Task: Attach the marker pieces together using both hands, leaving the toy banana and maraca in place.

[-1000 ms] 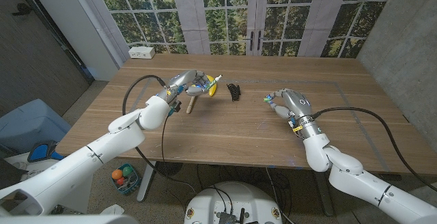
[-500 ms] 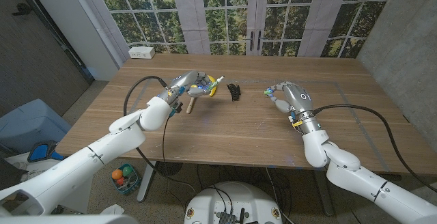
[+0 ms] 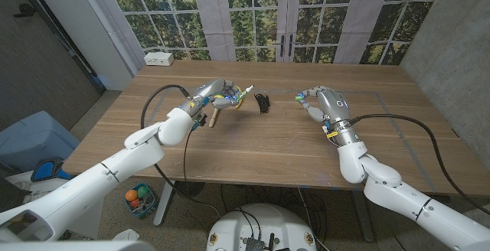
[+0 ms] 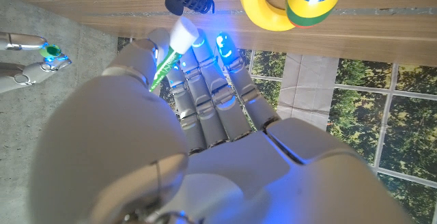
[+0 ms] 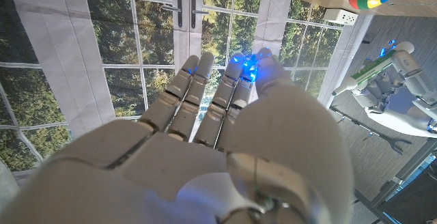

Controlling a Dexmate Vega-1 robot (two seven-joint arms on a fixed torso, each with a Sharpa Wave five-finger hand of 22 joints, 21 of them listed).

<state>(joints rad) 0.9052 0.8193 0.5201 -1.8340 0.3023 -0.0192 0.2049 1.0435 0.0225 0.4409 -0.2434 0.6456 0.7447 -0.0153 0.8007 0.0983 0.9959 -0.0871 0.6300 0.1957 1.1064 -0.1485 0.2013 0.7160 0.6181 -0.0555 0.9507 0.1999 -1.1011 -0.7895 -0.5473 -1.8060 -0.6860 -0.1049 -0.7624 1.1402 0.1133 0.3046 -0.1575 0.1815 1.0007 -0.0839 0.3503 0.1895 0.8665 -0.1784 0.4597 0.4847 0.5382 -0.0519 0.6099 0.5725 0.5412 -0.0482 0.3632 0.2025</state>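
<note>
Both hands raised over the tabletop (image 3: 253,140): left hand (image 3: 217,94) grips the green marker body (image 4: 164,65), right hand (image 3: 321,103) pinches its cap (image 4: 50,50) at 3 o'clock, well apart, unjoined.

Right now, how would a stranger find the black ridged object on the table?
Look at the far middle of the wooden table, between the two robot hands. The black ridged object lies just right of the yellow toy banana. It is the only dark, ribbed thing; its neighbours are brightly coloured.
</note>
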